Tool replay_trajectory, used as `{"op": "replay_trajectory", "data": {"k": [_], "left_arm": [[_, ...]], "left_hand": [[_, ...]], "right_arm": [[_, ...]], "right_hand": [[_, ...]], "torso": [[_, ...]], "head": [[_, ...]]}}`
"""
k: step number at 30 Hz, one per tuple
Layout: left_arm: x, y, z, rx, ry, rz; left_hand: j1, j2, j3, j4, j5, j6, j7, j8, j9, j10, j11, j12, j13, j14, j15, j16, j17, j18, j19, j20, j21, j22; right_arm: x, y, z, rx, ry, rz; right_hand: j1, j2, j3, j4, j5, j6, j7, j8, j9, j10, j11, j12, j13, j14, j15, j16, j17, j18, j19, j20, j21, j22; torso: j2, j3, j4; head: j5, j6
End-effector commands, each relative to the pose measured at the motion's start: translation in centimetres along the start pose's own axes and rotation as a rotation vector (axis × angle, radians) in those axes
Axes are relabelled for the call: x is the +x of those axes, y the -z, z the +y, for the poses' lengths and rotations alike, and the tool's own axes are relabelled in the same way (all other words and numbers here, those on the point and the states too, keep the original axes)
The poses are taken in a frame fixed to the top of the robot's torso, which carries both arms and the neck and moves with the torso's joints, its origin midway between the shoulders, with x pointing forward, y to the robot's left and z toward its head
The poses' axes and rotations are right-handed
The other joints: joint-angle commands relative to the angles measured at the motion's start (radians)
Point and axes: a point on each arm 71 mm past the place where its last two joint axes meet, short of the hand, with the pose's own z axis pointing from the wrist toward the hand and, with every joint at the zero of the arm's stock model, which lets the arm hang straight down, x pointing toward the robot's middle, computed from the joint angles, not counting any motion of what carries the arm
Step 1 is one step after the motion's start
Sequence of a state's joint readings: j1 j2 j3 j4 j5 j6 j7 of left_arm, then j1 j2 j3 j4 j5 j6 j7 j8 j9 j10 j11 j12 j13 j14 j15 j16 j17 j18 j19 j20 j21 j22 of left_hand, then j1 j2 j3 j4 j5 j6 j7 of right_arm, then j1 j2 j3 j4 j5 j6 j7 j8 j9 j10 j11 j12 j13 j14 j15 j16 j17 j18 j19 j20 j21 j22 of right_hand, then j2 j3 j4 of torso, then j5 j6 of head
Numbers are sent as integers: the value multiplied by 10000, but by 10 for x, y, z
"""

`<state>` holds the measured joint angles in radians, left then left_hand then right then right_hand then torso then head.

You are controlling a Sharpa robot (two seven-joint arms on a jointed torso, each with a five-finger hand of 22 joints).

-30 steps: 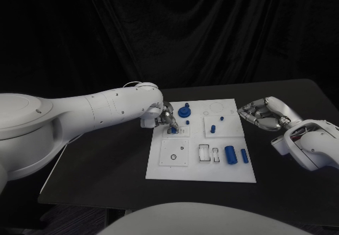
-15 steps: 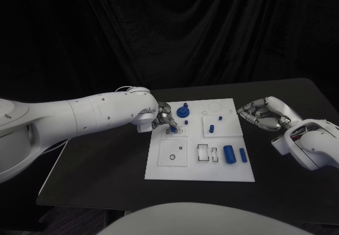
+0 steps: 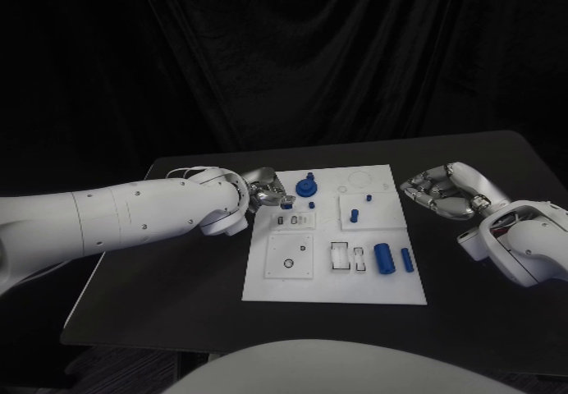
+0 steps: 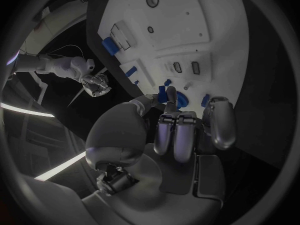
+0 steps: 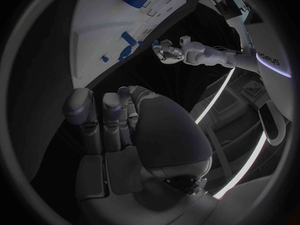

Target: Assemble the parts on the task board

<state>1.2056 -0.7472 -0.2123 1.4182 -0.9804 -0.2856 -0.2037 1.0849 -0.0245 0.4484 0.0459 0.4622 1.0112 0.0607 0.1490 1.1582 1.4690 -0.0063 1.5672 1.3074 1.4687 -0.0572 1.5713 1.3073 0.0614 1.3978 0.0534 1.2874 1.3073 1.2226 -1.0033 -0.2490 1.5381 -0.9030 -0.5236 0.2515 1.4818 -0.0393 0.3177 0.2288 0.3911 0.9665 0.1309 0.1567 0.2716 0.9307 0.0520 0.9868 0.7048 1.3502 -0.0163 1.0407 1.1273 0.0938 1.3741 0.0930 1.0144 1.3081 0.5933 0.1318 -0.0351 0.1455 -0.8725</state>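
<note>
Left hand (image 3: 267, 194) sits at the task board's (image 3: 335, 287) far-left corner, fingers curled, not empty — we see it has lifted the small blue part (image 3: 288, 220). Right hand (image 3: 444, 190) curled, empty, beside the board's right edge.

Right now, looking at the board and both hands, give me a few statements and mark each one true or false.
1. The left hand is at the task board's far left corner. True.
2. The right hand is holding a blue part. False: it rests off the board's right edge, fingers curled on nothing.
3. A large blue cylinder lies near the board's right edge. True.
4. The board sits on a white table. False: the table is black.
5. A black ring lies on the board's near left square. True.
</note>
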Motion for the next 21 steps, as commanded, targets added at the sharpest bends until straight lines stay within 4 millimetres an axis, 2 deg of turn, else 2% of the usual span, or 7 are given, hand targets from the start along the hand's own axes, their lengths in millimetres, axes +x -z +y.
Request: {"op": "replay_trajectory", "data": {"k": [1, 4, 8, 11, 14, 15, 21], "left_arm": [[-5, 8, -2, 1471, -398, -2232], [3, 12, 7, 1679, -372, -2767], [16, 14, 15, 2172, -399, -3341], [29, 15, 21, 2527, -467, -3669], [43, 16, 27, 2685, -692, -3798], [47, 15, 28, 2715, -758, -3814], [65, 12, 31, 3125, -1008, -3786]], "left_hand": [[2, 93, 226, -55, -319, -242, -53, 11, 47, 1018, -51, 36, 2634, 1021, -51, -5, 2635, 94, -10, -30, -65, 1675], [73, 82, 163, 141, -641, -291, -33, -28, 51, 1018, -33, 36, 2634, 1021, -35, -5, 2635, 96, -23, -16, -94, 1678], [146, 54, 111, 268, -831, -299, -29, -49, 48, 1018, -26, 36, 2634, 1021, -30, -5, 2635, 94, -20, -8, -95, 1685], [286, 8, 38, 413, -1057, -310, -27, -80, 39, 1018, -19, 36, 2634, 1021, -21, -5, 2635, 80, 12, -1, -42, 1711], [331, -27, -11, 482, -1125, -285, -31, -83, 32, 1018, -20, 36, 2634, 1021, -23, -5, 2635, 62, 59, 1, 33, 1737], [364, -63, -96, 614, -1221, -229, -37, -85, 17, 1018, -31, 36, 2634, 1021, -26, -5, 2635, 56, 78, 0, 60, 1747], [435, -95, -192, 770, -1339, -186, -52, -108, -15, 1018, -39, 36, 2634, 1021, -32, -5, 2635, 46, 112, -6, 108, 1763]], "right_arm": [[0, 1, -1, 112, 13, -89], [0, 1, -1, 105, 21, -111], [-1, 1, -1, 83, 27, -137], [-1, 1, -1, 82, 28, -151], [-2, 2, -1, 95, 34, -177], [-2, 3, -2, 103, 37, -188], [-3, 4, -2, 110, 39, -205]], "right_hand": [[67, -21, 15, -53, 58, -36, -2, 25, 10, -95, 2, -35, -8, -71, 19, -62, -13, 108, -81, -17, -53, 1245], [66, -22, 14, -52, 59, -38, -2, 24, 10, -93, 2, -33, -5, -72, 19, -63, -14, 108, -81, -17, -54, 1245], [55, -32, 10, -48, 67, -55, 4, 17, 9, -96, 6, -37, -8, -76, 23, -67, -16, 108, -85, -15, -61, 1243], [55, -32, 10, -48, 67, -55, 4, 17, 9, -96, 6, -37, -8, -76, 23, -67, -16, 108, -85, -15, -61, 1243], [55, -32, 10, -48, 67, -55, 4, 17, 9, -96, 6, -37, -8, -76, 23, -67, -16, 108, -85, -15, -61, 1243], [55, -32, 10, -48, 67, -55, 4, 17, 9, -96, 6, -37, -8, -76, 23, -67, -16, 108, -85, -15, -61, 1243], [55, -32, 10, -48, 67, -55, 4, 17, 9, -96, 6, -37, -8, -76, 23, -67, -16, 108, -85, -15, -61, 1243]], "torso": [[-6, -1, 7], [-13, 1, 4], [-19, 9, -3], [-21, 16, 11], [-52, 32, 41], [-50, 28, 36], [-42, 3, 42]], "head": [[40, -2], [57, -2], [45, -2], [8, -2], [-34, -2], [-37, -2], [-68, -2]]}}
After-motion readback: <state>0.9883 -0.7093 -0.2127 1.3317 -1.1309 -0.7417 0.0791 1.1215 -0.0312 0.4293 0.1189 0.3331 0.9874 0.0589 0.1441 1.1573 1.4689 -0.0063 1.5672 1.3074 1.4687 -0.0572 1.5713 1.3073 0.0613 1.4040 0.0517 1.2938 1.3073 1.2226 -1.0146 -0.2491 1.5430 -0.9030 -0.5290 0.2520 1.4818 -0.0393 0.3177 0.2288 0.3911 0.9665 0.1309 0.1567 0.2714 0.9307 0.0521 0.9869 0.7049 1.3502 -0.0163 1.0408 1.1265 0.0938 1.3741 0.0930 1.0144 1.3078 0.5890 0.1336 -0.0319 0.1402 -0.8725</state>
